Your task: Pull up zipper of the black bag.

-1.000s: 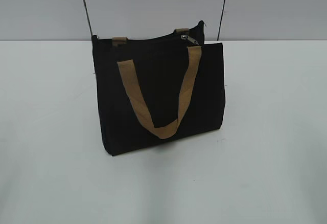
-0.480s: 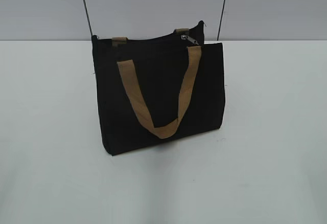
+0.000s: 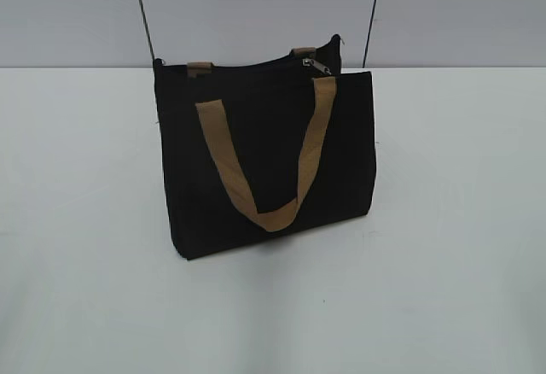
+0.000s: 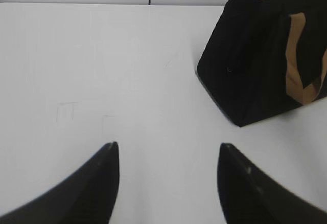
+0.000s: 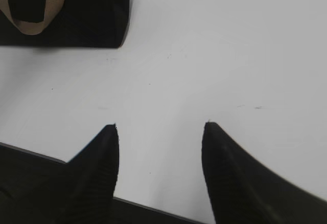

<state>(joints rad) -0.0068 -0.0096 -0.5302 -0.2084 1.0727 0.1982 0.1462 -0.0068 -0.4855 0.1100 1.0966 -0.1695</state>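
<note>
The black bag (image 3: 264,165) stands upright in the middle of the white table, a tan strap handle (image 3: 264,169) hanging down its front. The zipper (image 3: 256,63) runs along its top edge, with the small grey pull tab (image 3: 317,67) near the right end. In the left wrist view the bag (image 4: 255,65) is at the upper right; my left gripper (image 4: 168,150) is open and empty over bare table, well short of it. In the right wrist view the bag's lower corner (image 5: 87,14) is at the upper left; my right gripper (image 5: 161,127) is open and empty. Neither gripper shows in the exterior view.
The white table (image 3: 444,220) spreads around the bag on all sides. Its front edge (image 5: 153,206) shows under the right gripper. A grey wall with two thin dark cables (image 3: 143,15) stands behind.
</note>
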